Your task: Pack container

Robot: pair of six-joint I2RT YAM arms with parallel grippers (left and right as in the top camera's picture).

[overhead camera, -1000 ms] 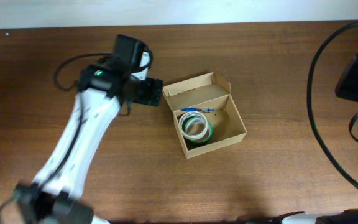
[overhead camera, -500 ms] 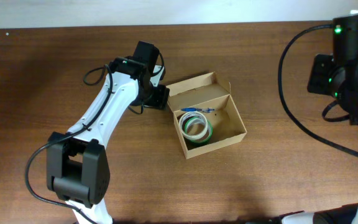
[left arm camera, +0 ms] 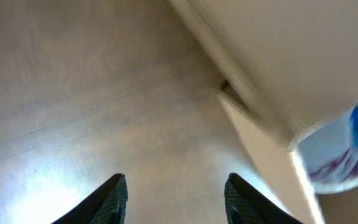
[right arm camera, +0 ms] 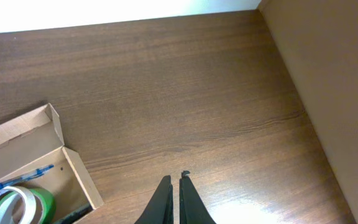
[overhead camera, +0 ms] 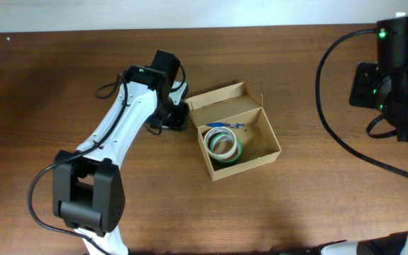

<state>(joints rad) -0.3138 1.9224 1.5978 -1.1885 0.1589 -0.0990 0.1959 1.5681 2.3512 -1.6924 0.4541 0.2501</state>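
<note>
Bright, even light; 1 of the 3 views is blurred.
The overhead view is sharp, the table (overhead camera: 296, 212) evenly lit, with only faint shadows beside the container (overhead camera: 246, 164). The left wrist view is washed out and out of focus, with white glare on the wood. The right wrist view is crisp, with a sheen near the table's right edge.

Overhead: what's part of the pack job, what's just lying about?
Job: container; tape rolls and blue pen inside it; open left gripper beside it.
Just there: black cable on the right; shut right gripper, well off the container.
</note>
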